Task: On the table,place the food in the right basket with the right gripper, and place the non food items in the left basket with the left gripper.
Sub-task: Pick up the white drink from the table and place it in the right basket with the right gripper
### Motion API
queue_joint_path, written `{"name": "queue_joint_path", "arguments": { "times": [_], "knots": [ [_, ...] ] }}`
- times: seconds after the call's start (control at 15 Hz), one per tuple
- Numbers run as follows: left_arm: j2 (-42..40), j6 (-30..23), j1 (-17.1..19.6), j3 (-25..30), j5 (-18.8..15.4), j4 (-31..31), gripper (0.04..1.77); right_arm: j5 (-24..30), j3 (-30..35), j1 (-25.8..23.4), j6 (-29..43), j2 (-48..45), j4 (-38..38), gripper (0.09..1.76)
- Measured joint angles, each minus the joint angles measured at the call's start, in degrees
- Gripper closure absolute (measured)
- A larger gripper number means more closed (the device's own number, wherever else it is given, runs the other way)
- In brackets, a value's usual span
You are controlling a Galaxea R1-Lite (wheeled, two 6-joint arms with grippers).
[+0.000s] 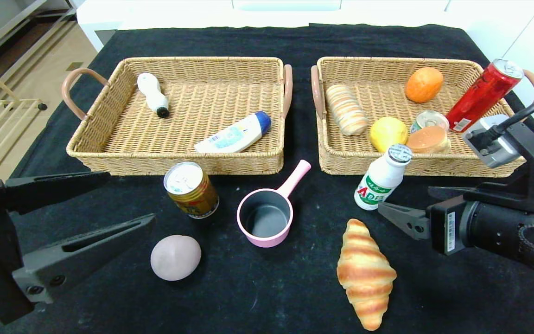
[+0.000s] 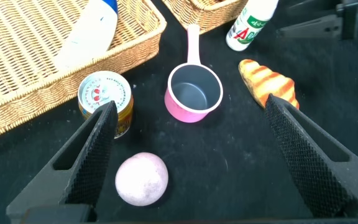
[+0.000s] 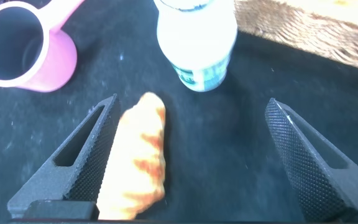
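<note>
Sorting underway | right end effector [image 1: 399, 208] spread apart, empty, near milk bottle [image 1: 382, 178] and croissant [image 1: 365, 273], likely next food | left end effector [image 1: 104, 204] spread apart, empty, facing pink pot [image 1: 266, 218]

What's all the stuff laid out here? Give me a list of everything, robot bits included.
left basket: one, tan wicker, far left of table
white brush bottle: one, in left basket
lotion bottle: one, white with blue cap, in left basket
right basket: one, tan wicker, far right
striped bread roll: one, in right basket
orange: one, in right basket
lemon: one, yellow, in right basket
red can: one, leaning on right basket's rim
small tins: two, in right basket
gold can: one, on cloth
pink saucepan: one, centre
pale egg: one, near left
milk bottle: one, white, green label
croissant: one, near right
left gripper: open, hovering near left
right gripper: open, by milk bottle
</note>
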Motion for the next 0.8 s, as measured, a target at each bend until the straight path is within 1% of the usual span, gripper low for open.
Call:
{"name": "queue_joint_path", "arguments": {
  "times": [0.4, 0.6, 0.8],
  "knots": [
    [-0.11, -0.02, 0.01, 0.0, 0.05, -0.06, 0.09, 0.0, -1.48, 0.11, 0.09, 3.96, -6.36, 0.15],
    [-0.17, 0.02, 0.04, 0.0, 0.02, -0.11, 0.09, 0.0, -1.91, 0.24, 0.07, 5.57, -8.2, 0.15],
    [-0.17, 0.02, 0.04, 0.0, 0.05, -0.06, 0.09, -1.66, -2.18, 0.33, -0.11, 7.19, -10.67, 0.15]
  ]
}}
